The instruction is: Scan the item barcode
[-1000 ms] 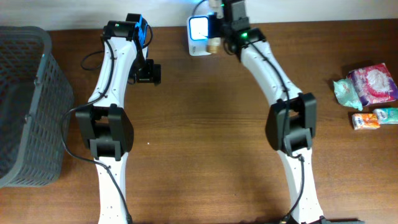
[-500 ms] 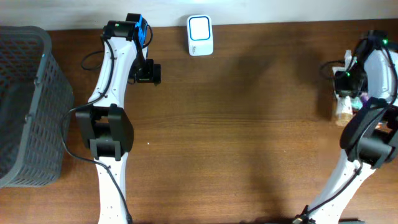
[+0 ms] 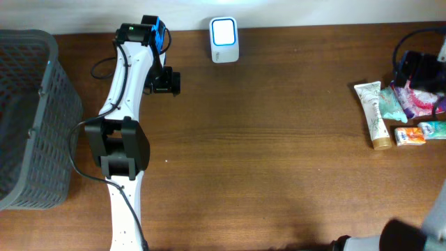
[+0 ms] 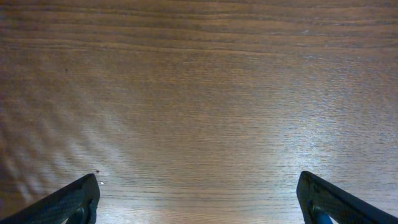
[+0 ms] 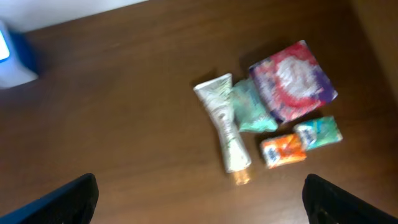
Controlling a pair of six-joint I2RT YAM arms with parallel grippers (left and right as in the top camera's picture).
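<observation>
The item, a white-green tube with a tan cap [image 3: 374, 115], lies flat on the table at the far right, next to a pile of packets. In the right wrist view the tube [image 5: 225, 129] lies free below my right gripper [image 5: 198, 186], whose jaws stand wide open and empty. The white barcode scanner [image 3: 224, 40] with its lit blue-white face stands at the back centre, and shows at the left edge as scanner [image 5: 9, 57]. My left gripper [image 4: 199, 186] is open over bare wood, seen from overhead as left gripper [image 3: 166, 82] left of the scanner.
Beside the tube lie a pink-purple pack [image 5: 292, 81], a green packet [image 5: 252, 107], an orange box [image 5: 283, 151] and a teal packet [image 5: 318, 132]. A grey mesh basket [image 3: 28, 118] stands at the left edge. My right arm [image 3: 419, 68] hangs over the pile.
My right gripper carried the tube from the scanner to the right side, laid it beside the pile and opened. The left arm has not moved.
</observation>
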